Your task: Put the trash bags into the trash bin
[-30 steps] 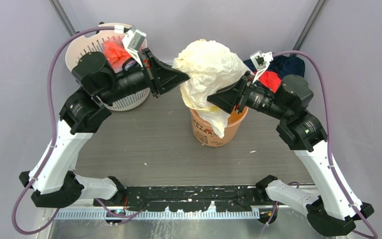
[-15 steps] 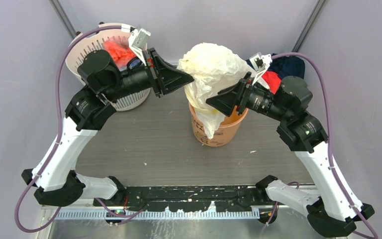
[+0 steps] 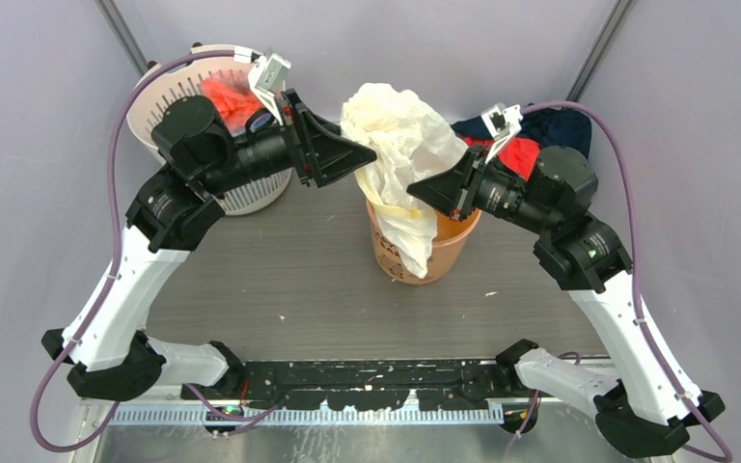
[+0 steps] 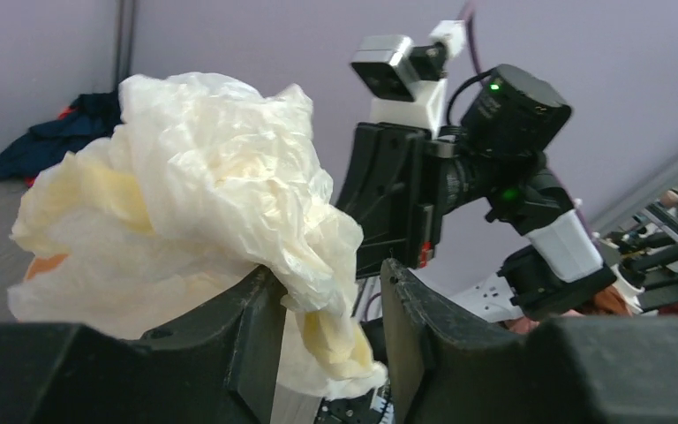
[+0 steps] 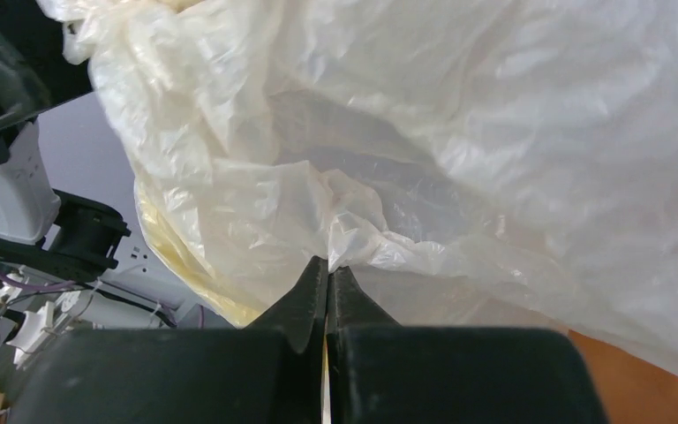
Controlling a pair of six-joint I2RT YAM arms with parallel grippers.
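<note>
The pale-yellow, wrinkly trash bag (image 3: 396,130) bulges above the orange trash bin (image 3: 452,249), with one tail draped down the bin's front. My left gripper (image 3: 369,152) is at the bag's left side, open. In the left wrist view a fold of the bag (image 4: 194,177) hangs loose between its spread fingers (image 4: 256,340), around the left gripper (image 4: 331,305). My right gripper (image 3: 415,191) comes in from the right above the bin's rim. In the right wrist view the right gripper (image 5: 328,265) is shut on a pinch of the bag's film (image 5: 459,132). The bin's inside is mostly hidden.
A white slotted basket (image 3: 169,92) with red plastic bundles (image 3: 224,98) stands at the back left, behind my left arm. A red and navy cloth heap (image 3: 540,130) lies at the back right. Grey walls close in the table (image 3: 289,280) on both sides.
My left gripper has opened and let the bag's fold go slack. My right gripper, open before, has shut on the bag's side. The bag's top has sagged slightly.
</note>
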